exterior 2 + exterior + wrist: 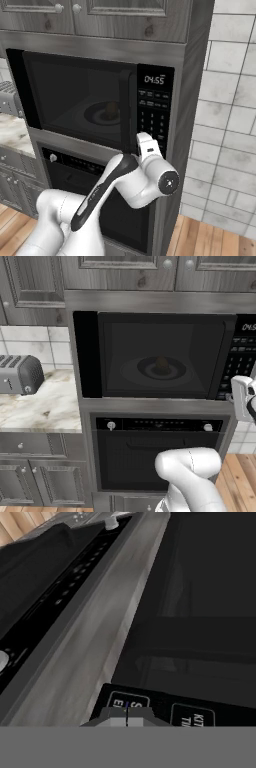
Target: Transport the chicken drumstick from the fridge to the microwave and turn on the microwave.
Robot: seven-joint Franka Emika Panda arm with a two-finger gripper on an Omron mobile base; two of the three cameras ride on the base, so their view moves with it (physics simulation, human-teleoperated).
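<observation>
chicken drumstick (162,363) inside microwave (150,356), gripper (145,142) outside

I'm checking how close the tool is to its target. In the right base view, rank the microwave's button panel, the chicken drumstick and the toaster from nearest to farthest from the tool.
1. Button panel: right of the door, at the tool.
2. Chicken drumstick: behind the glass, on the turntable.
3. Toaster: far left, on the counter.

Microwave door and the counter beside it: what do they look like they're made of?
The microwave door looks like dark tinted glass: the chicken drumstick shows dimly through it. Its surround looks like brushed steel, grey and streaked. The counter looks like polished marble, cream with brown veins, though it could be laminate.
</observation>
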